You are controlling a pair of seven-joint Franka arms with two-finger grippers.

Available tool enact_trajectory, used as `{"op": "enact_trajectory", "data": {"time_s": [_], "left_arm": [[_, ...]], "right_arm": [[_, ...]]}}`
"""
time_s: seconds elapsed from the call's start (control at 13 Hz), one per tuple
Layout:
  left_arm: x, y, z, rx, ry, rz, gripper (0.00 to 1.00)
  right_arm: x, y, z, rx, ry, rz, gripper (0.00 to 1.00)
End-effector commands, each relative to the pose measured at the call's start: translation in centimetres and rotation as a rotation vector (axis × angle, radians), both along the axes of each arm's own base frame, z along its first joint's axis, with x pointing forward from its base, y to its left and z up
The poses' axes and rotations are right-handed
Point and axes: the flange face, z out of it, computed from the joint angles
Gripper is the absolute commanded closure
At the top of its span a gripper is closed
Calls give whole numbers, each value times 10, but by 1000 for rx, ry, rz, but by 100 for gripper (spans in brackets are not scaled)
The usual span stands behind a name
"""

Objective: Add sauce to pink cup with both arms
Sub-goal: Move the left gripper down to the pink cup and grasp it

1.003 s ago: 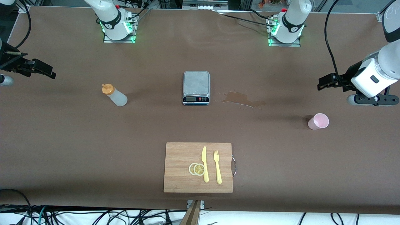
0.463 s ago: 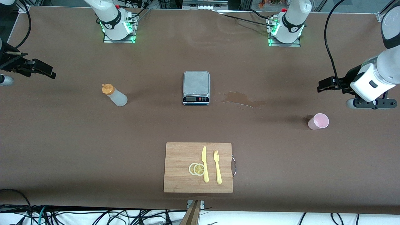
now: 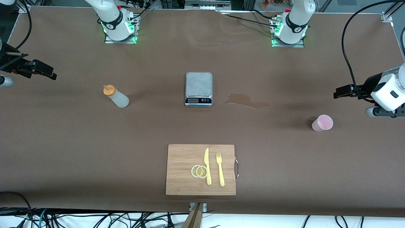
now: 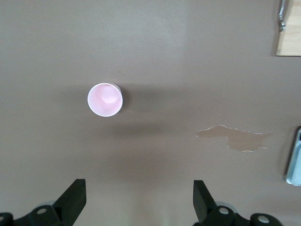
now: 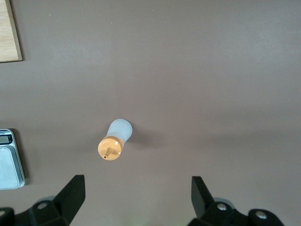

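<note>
Sauce bottle (image 3: 116, 97) stands upright on the worktop (image 3: 63, 142) toward the right arm's end, orange nozzle cap up, nothing touching it. Same bottle in the right wrist view (image 5: 115, 140), seen from above.

Pink cup (image 3: 322, 123) upright on the worktop toward the left arm's end, mouth up, looks empty in the left wrist view (image 4: 105, 99). Slightly nearer the front camera than the bottle. Bottle and cup well apart.

Kitchen scale (image 3: 198, 89) sits between them, mid-worktop, platform bare. Brownish spill patch (image 3: 246, 100) just beside the scale on the cup's side, also in the left wrist view (image 4: 235, 138).

Wooden cutting board (image 3: 183, 158) nearer the front camera than the scale. On it: two lemon slices (image 3: 199, 171) overlapping, yellow knife (image 3: 207, 166) touching the slices, yellow fork (image 3: 220, 169) beside the knife, apart from it.

Left end effector (image 3: 340, 93) up in the air at the left arm's edge of the worktop, off to the side of the cup, not over it. Fingers (image 4: 75, 200) spread wide, holding nothing.

Right end effector (image 3: 47, 72) in the air at the right arm's edge of the worktop, well apart from the bottle. Fingers (image 5: 73, 193) spread wide, holding nothing.
</note>
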Motion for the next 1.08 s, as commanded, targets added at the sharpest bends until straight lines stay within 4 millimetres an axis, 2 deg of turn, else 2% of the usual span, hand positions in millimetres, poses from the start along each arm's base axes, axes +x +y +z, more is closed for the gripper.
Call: {"op": "enact_trajectory", "data": {"time_s": [0.0, 0.23, 0.39, 0.54, 1.0], "left_arm": [[13, 37, -33, 13, -7, -26, 0], [32, 71, -86, 6, -22, -50, 0], [41, 81, -123, 11, -21, -36, 0], [44, 88, -153, 25, -28, -43, 0], [18, 95, -224, 52, -67, -124, 1]], "right_arm": [[2, 2, 5, 2, -1, -6, 0], [2, 2, 5, 2, -1, -6, 0], [2, 3, 5, 2, 0, -4, 0], [2, 3, 5, 4, 2, -4, 0], [1, 3, 5, 6, 3, -4, 0]]}}
